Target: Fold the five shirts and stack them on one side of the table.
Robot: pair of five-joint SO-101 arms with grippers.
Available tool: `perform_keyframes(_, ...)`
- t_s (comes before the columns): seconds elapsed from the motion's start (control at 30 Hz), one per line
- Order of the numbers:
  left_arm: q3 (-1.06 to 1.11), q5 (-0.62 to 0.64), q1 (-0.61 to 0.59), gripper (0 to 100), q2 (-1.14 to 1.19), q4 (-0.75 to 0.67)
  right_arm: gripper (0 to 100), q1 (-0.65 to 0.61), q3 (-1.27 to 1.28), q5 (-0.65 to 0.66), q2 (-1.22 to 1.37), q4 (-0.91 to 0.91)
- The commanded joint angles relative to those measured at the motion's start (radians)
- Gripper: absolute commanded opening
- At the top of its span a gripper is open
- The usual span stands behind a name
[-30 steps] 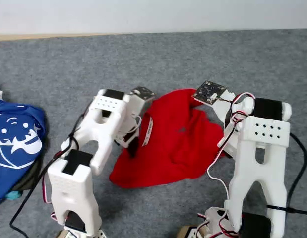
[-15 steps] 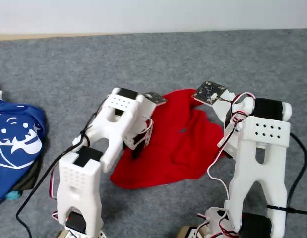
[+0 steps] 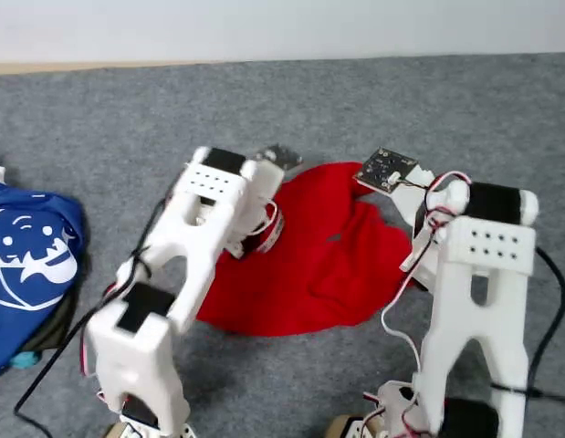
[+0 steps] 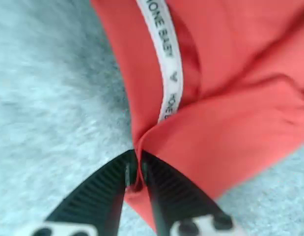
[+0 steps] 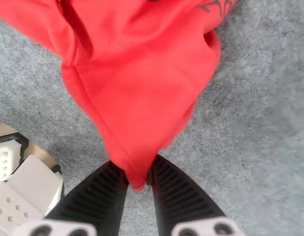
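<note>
Left fingers (image 4: 166, 196) pinched shut on red shirt (image 3: 328, 265) edge nr neck label (image 4: 166, 64), right fingers (image 5: 176, 196) pinched on opposite edge, shirt spread btwn both arms.

high: fixed, above and behind both arms, looking down over the grey table (image 3: 373, 100) | left wrist: very close, looking along left gripper (image 4: 136, 160) onto red shirt (image 4: 230, 113), probably its neck edge | right wrist: equally close, along right gripper (image 5: 138, 172) | shared: red shirt, all three views
</note>
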Motion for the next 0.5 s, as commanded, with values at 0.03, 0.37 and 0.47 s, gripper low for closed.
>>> perform_keyframes(0.03, -0.021, 0.011, -0.066, 0, -0.305, 0.026, 1.0, 0.042, -0.012, 0.005, -0.168, -0.022)
perform_keyframes(0.37, -0.021, 0.005, -0.319, 0, -0.643, 0.026, 1.1, 0.093, -0.006, 0.008, -0.401, -0.054)
perform_keyframes(0.47, -0.021, 0.003, -0.362, 0, -0.689, 0.023, 1.1, 0.094, -0.006, 0.008, -0.406, -0.047)
